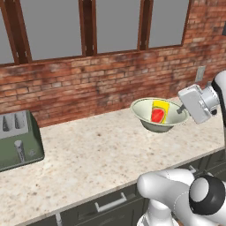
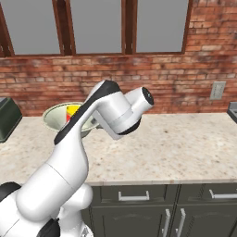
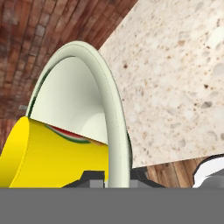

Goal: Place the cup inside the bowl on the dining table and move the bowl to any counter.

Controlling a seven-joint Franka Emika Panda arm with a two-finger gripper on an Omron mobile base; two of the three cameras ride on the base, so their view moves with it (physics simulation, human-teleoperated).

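**1 bowl gripped at the rim, cup inside, over the wall-side tabletop**

- 1 end effector (image 1: 180, 109) is seen closed on the rim of the bowl (image 1: 154, 121), at the bowl's right side in the left base view. In the hand view the cream rim (image 3: 114, 131) is pinched between the 2 dark fingertips (image 3: 139, 176) at the bottom edge.
- The bowl is tilted, its opening turned toward the left base camera. Whether its underside touches the tabletop (image 1: 97, 154) or hangs just above it cannot be told.
- The cup (image 1: 160, 111) is inside the bowl, yellow with a red patch showing, resting against the inner wall. In the hand view the cup (image 3: 52, 153) is seen lying on its side next to the gripped rim.
- The bowl is located toward the back of the beige speckled tabletop, near the red brick wall (image 1: 88, 79) and below the windows (image 1: 117, 24).
- In the right base view the bowl (image 2: 58, 118) and a bit of yellow cup (image 2: 72, 110) are partly hidden behind the white arm.
- 1 dark green toaster (image 1: 17, 141) is seen at the left end of the tabletop, well apart from the bowl.
- 1 wall outlet (image 1: 200, 73) is mounted on the brick to the right of the bowl.
- Dark cabinets with silver bar handles (image 2: 133, 196) are seen under the tabletop.
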